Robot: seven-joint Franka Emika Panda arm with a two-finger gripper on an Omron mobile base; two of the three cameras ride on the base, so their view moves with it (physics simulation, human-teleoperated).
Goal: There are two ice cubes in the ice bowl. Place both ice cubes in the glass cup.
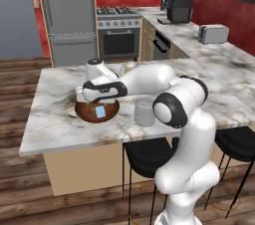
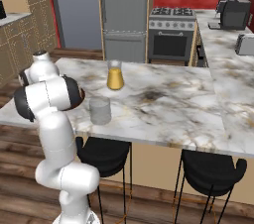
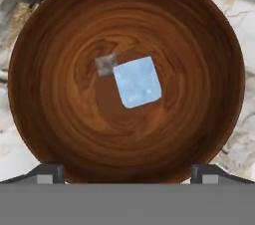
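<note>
The reddish-brown wooden ice bowl (image 3: 55, 119) lies straight below the hand, on the marble island (image 1: 60, 129). One pale-blue ice cube (image 3: 137, 81) rests near the bowl's centre. A smaller greyish square (image 3: 106, 64) touches the cube's upper left corner; I cannot tell what it is. My gripper (image 3: 127, 171) hovers open above the bowl (image 1: 97, 112), its fingertips (image 3: 50, 173) spread wide near the bowl's near rim, nothing between them. The clear glass cup (image 1: 144, 112) (image 2: 100, 110) stands upright just right of the bowl.
A glass carafe of orange juice (image 2: 115, 77) stands farther back on the island. Black stools (image 2: 104, 153) sit under the island's near edge. Stove, fridge, toaster (image 1: 213, 34) and coffee machine (image 1: 178, 10) are along the far counters.
</note>
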